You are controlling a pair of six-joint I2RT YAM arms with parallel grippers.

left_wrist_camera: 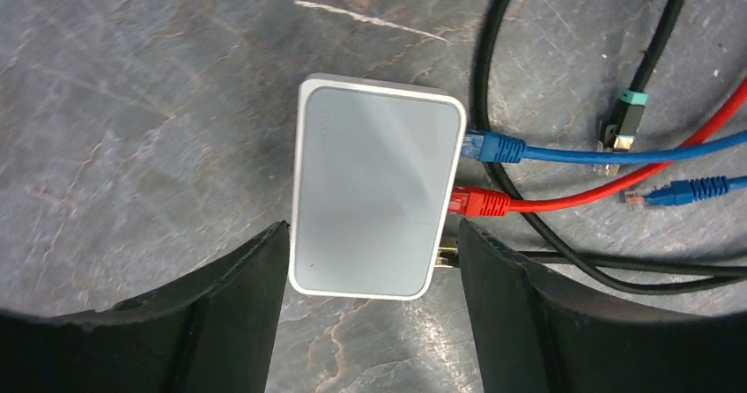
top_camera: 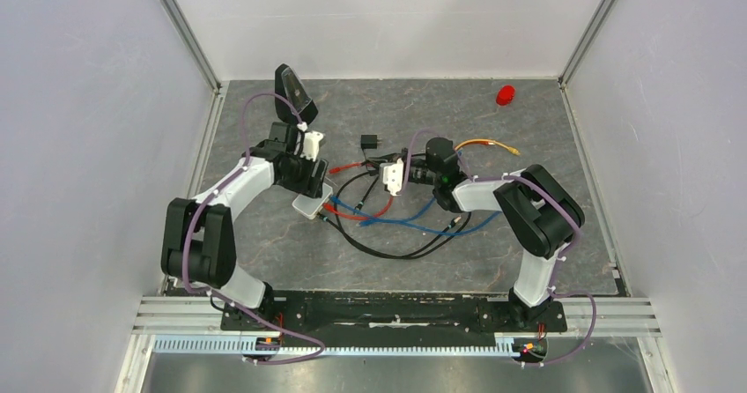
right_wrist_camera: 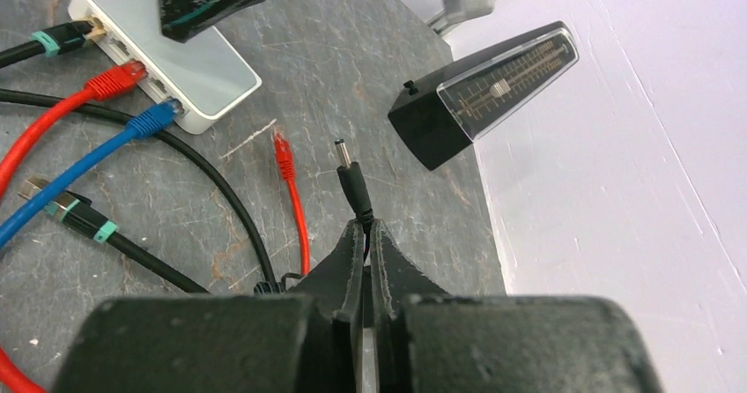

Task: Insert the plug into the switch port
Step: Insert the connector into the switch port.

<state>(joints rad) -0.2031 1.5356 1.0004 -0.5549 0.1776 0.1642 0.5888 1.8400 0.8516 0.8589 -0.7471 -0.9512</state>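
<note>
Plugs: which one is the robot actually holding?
The slim black round-pin plug, pinched at its base in the shut right gripper. The red plug and blue plug are blocky and sit in the white box.

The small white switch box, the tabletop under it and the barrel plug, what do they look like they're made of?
The switch box is likely plastic: smooth satin grey-white, soft reflections, moulded rounded corners. The tabletop looks like a dark grey stone-patterned mat or laminate, matte, with pale veins and scratches; I cannot tell which. The barrel plug has a black plastic or rubber sleeve and a shiny, metallic-looking tip.
</note>
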